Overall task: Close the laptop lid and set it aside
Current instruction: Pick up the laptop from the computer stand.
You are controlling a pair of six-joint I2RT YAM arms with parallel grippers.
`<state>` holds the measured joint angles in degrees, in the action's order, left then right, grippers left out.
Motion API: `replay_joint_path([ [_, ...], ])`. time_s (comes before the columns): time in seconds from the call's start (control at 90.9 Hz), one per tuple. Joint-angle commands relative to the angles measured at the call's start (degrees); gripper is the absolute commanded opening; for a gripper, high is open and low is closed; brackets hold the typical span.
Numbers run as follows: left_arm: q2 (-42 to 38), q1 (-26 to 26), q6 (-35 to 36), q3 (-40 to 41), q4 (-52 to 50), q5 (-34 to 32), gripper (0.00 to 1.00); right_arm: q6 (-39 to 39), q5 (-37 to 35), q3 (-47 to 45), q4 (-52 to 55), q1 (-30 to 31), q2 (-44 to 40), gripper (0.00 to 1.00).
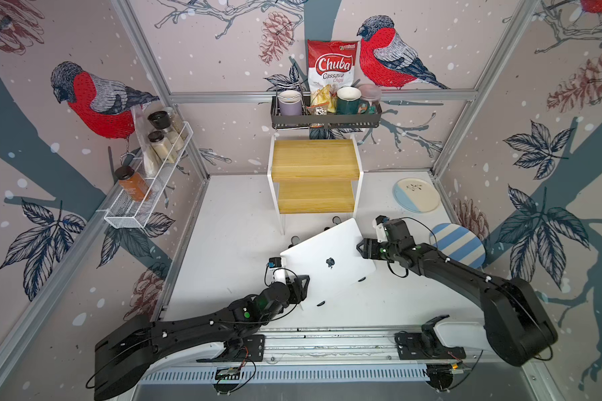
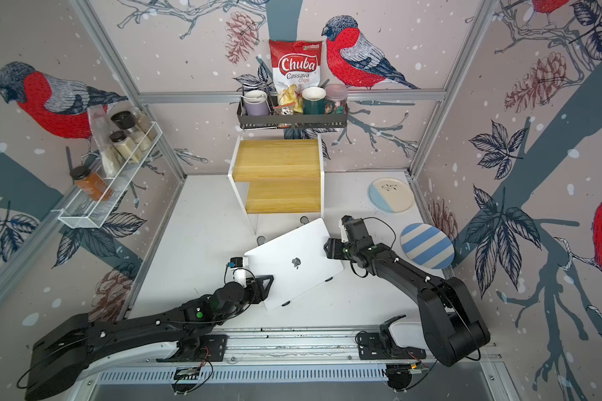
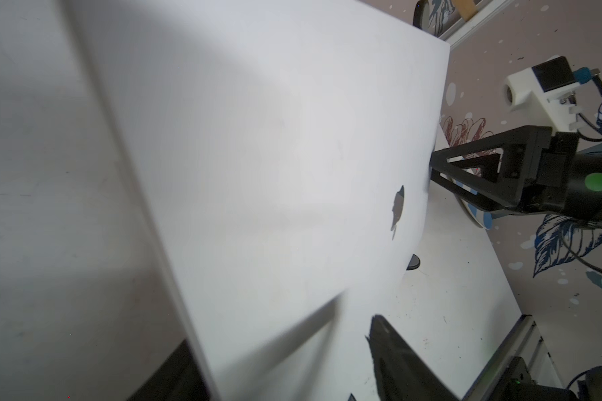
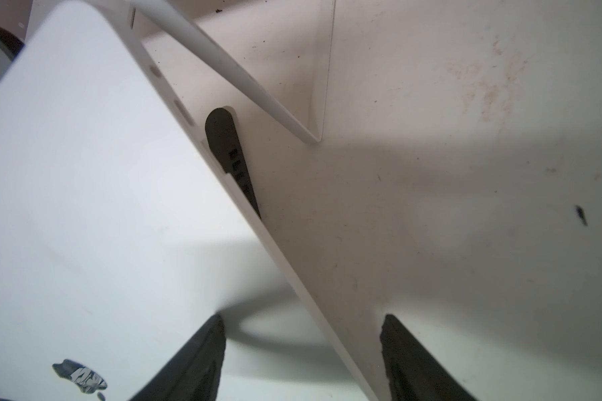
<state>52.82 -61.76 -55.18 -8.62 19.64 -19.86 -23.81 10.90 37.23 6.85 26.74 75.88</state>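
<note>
Left gripper (image 1: pixel 304 282) sits at the laptop's (image 1: pixel 341 243) 8 o'clock edge with its jaws apart. One finger is over the lid (image 3: pixel 275 173) and, as far as the left wrist view shows, the other is beneath. The upper finger's shadow falls clear of it, so I judge it is not clamped. Right gripper (image 1: pixel 361 248) meets the 2 o'clock edge the same way, its jaws spread far wider than the slim edge between them.

The laptop lies near the middle of the table (image 1: pixel 230 243), skewed so its long sides run from 8 to 2 o'clock. The logo is up and the lid is flat down, so closing looks done. It rests on the stand (image 4: pixel 228 149), whose black feet peek out round its rim. That lifts the underside and leaves room for a lower finger.

Opposite short edges make sense, since a wide, thin slab carried from one side would tip or twist. The shelf (image 1: pixel 315 173) stands close at 12 o'clock and a striped plate (image 1: pixel 459 246) at 3, so open table lies toward 9. Setting aside is not yet done. Both jaws should close together, or the smooth shell may slip or drag the stand along.
</note>
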Motion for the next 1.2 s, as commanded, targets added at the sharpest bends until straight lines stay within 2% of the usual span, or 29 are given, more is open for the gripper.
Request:
replay_joint_path([
  [0.0, 2.3, 0.1, -0.7, 0.2, 9.1, 2.2, 0.61, 0.3, 0.4, -0.2, -0.8, 0.5, 0.4, 0.70],
  [0.132, 2.7, 0.2, -0.5, 0.1, 9.6, 2.7, 0.52, 0.0, 0.2, -0.6, -1.0, 1.1, 0.5, 0.70],
  [0.286, -0.9, 0.5, -0.6, 0.3, 7.6, 2.1, 0.45, -0.4, 0.1, -1.2, -1.5, 1.7, 0.5, 0.69],
  [0.484, -3.8, 0.7, -0.1, 0.0, 7.7, 3.3, 0.43, -0.9, -0.4, -1.8, -1.9, 2.7, 0.8, 0.69],
  [0.77, -5.9, 1.0, 0.8, -0.3, 8.1, 3.8, 0.32, -1.7, -1.5, -2.1, -2.1, 4.2, 1.4, 0.68],
  [1.188, -10.0, 1.3, 0.3, -1.7, 4.9, 4.9, 0.06, -3.4, -3.4, -3.9, -1.8, 4.5, -1.5, 0.68],
])
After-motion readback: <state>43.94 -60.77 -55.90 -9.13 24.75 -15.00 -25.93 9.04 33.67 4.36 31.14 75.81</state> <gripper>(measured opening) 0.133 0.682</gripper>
